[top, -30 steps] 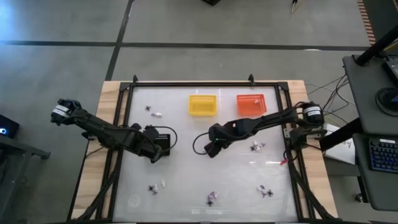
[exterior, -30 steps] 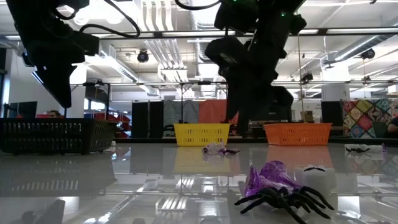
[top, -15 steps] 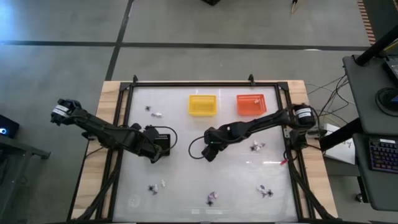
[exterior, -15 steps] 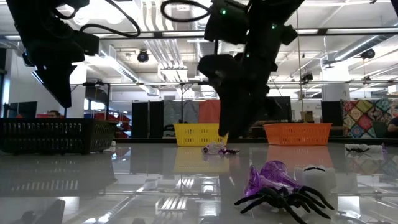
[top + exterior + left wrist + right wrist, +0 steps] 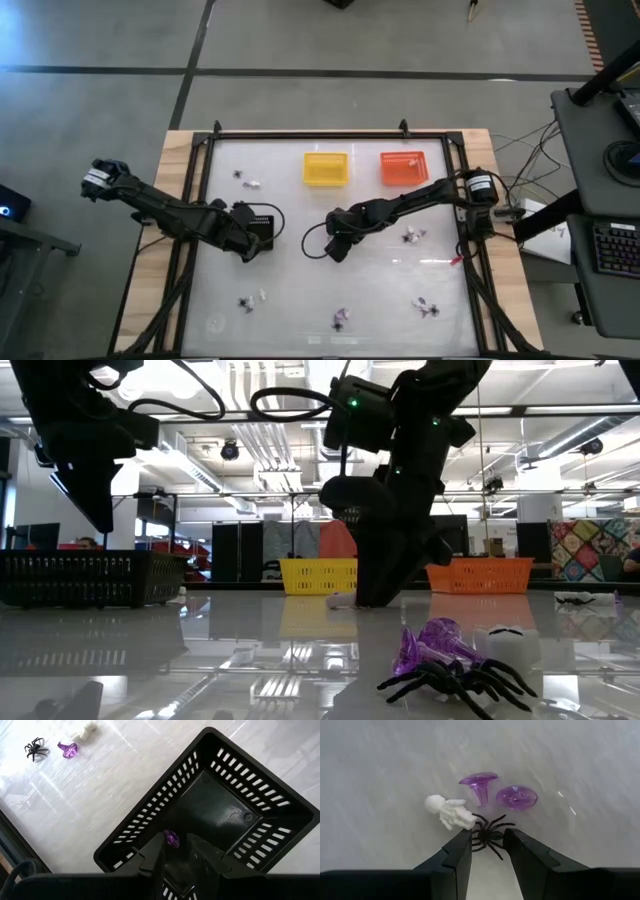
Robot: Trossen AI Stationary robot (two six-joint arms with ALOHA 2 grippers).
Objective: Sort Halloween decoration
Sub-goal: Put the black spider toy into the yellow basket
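White tabletop (image 5: 300, 290), right pincer (image 5: 487, 842) parted astride black spider (image 5: 489, 834), open room around

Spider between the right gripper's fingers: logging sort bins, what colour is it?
Black; the spider shows best in the right wrist view.

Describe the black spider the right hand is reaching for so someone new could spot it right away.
Start at the middle of the glossy white table, where the right hand has its open fingers lowered. Between them lies the black spider, touching a white skeleton, with two purple trinkets just beyond. It is the only dark, many-legged piece there.
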